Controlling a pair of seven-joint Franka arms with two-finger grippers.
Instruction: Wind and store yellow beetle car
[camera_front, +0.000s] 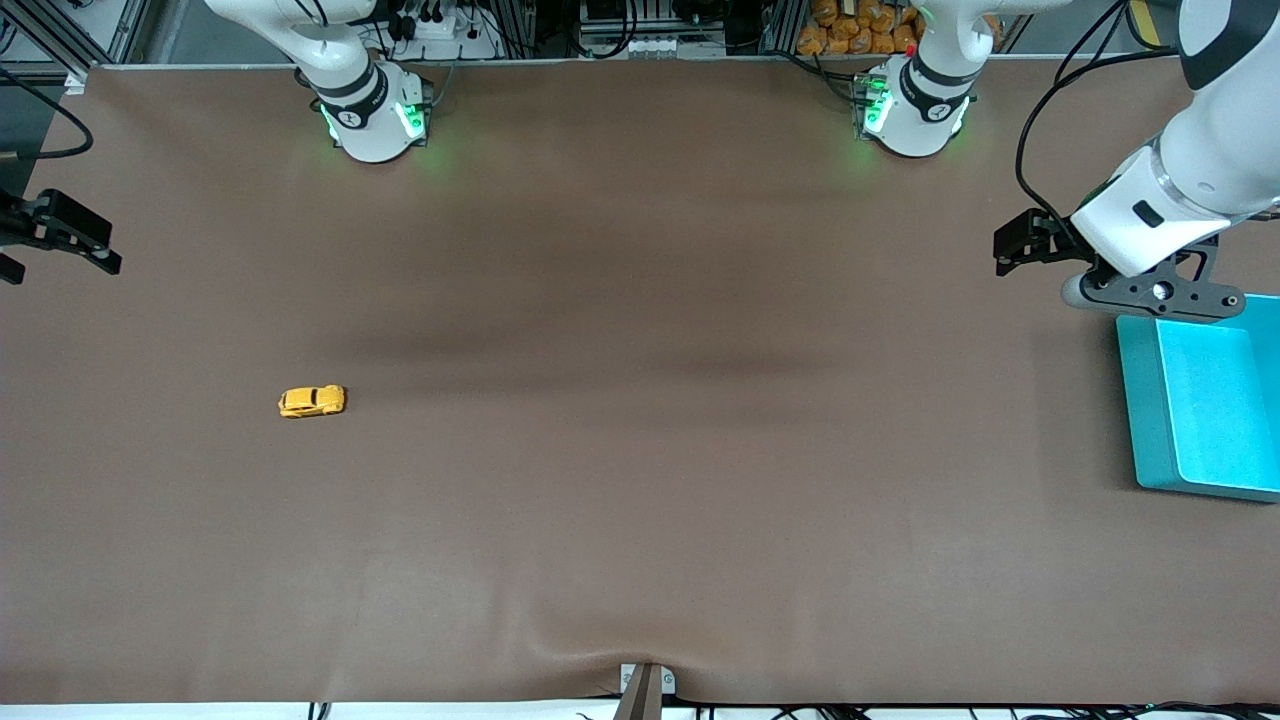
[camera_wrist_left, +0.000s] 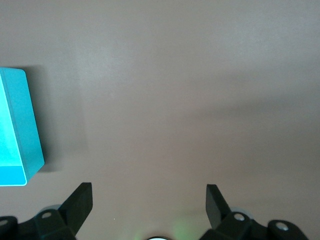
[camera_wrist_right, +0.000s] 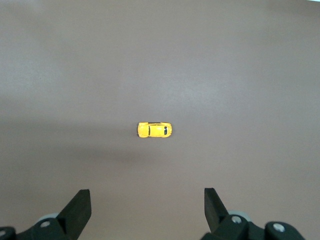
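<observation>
The yellow beetle car (camera_front: 312, 401) stands on its wheels on the brown table mat, toward the right arm's end; it also shows in the right wrist view (camera_wrist_right: 154, 130). My right gripper (camera_front: 57, 264) is open and empty, up in the air over the table's edge at the right arm's end, well apart from the car; in its wrist view (camera_wrist_right: 147, 200) the car lies ahead of the open jaws. My left gripper (camera_front: 1003, 252) is open and empty over the mat beside the teal bin; its wrist view (camera_wrist_left: 149, 197) shows only bare mat between the jaws.
A teal bin (camera_front: 1145, 400) sits at the left arm's end of the table, its inside showing nothing; its corner shows in the left wrist view (camera_wrist_left: 30, 130). The brown mat (camera_front: 640, 450) covers the table. A small bracket (camera_front: 645, 685) sits at the edge nearest the front camera.
</observation>
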